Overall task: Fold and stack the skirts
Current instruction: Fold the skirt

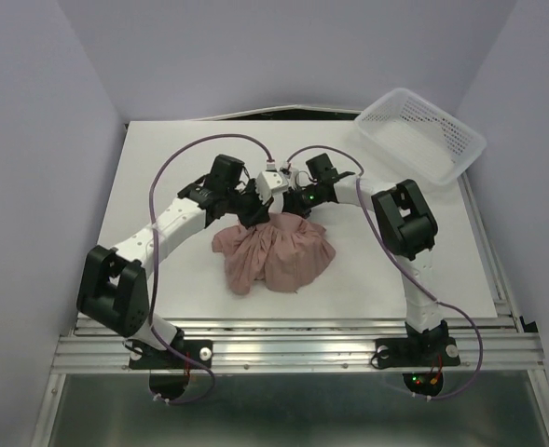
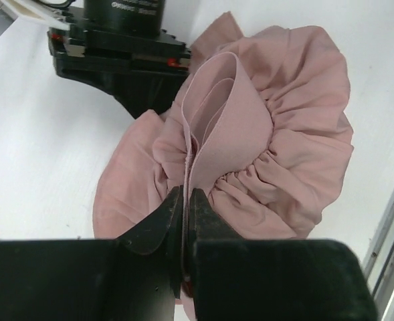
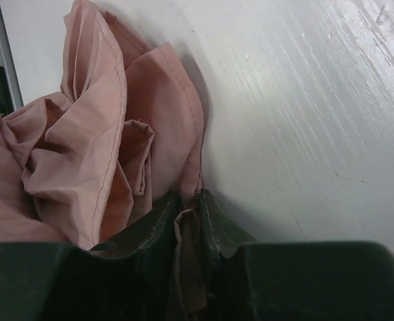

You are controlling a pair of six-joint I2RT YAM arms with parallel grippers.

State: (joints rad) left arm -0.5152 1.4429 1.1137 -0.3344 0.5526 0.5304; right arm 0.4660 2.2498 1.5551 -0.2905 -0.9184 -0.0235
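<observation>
Two arms, one skirt and one basket are on your desk (image 1: 162, 168). Item one, the left arm (image 1: 167, 228): its elbow is folded low near the near-left corner, and the forearm runs up and inward to mid-desk. The left gripper (image 2: 185, 200) is clamped tight on the doubled waistband, which stands up from its jaws as an upright loop. Item two, the right arm (image 1: 404, 223): its elbow is raised on the right side, and the forearm is turned leftward across the desk to meet its partner. The right gripper (image 3: 188, 200) is pinched on a fold of the same pink cloth, its tips down close to the desk surface. You can see both grippers just beside each other at the garment's far end. Item three, the skirt (image 1: 279, 256): dusty pink and bunched in a heap at mid-desk. Its narrow waist end is gathered toward the far edge, and the ruffled tiers fan out toward the near edge, so the long axis runs far to near. Item four, a white mesh basket (image 1: 442, 140) at the far-right corner, well apart from the cloth.
</observation>
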